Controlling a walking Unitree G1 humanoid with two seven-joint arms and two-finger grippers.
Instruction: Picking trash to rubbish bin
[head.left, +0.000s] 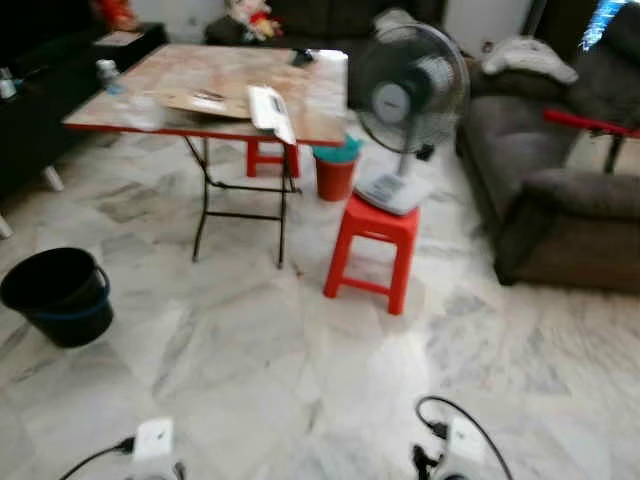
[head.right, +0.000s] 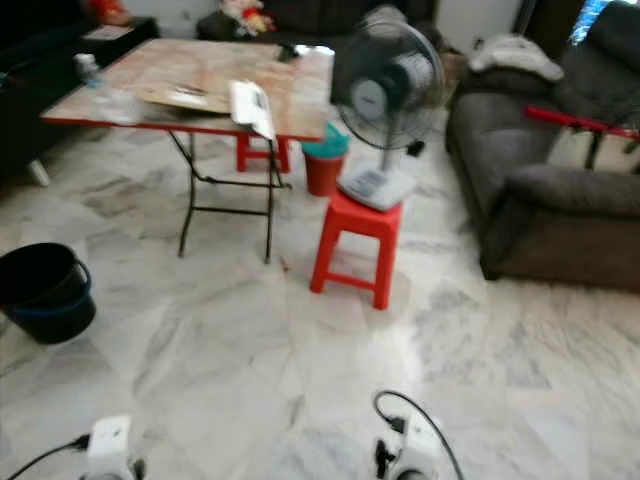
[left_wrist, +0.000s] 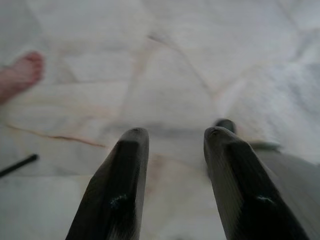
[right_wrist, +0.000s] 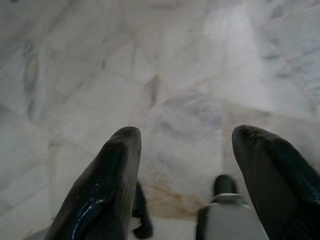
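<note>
The left gripper (left_wrist: 172, 185) hangs low over the marble floor (head.left: 280, 370), its two black fingers parted with nothing between them. The right gripper (right_wrist: 192, 185) hangs the same way, its fingers spread wider and likewise empty. A bare foot (left_wrist: 20, 75) of a person shows on the tiles near the left gripper. In the head views both wrists sit at the bottom edge, about 6 o'clock, each trailing a black cable.

What counts as trash is a judgement. The likeliest pieces lie on the folding table (head.left: 150, 115) at about 11 o'clock: a flat sheet of brown cardboard (head.left: 205, 102) and a white packet or folded paper (head.left: 270, 108) hanging over the near edge, its long axis running roughly from 12 to 6 o'clock. A small clear bottle (head.left: 107, 73) stands about midway along the table's left edge. All are blurred, so what they are stays uncertain.

For a bin there are two candidates. A black bucket (head.left: 58, 295) stands on the floor at about 9 to 10 o'clock, well apart from the table, its mouth open upward. A small red bin (head.left: 335, 172) with a teal liner stands under the table's right end at about 12 o'clock, just behind the red stool (head.left: 372, 255) that carries a standing fan (head.left: 408, 95). A grey sofa (head.left: 560, 190) fills the 2 o'clock side.

The table lies ahead and to the left, so the left arm is probably the nearer one, though the robot looks too far off to reach without walking forward.
</note>
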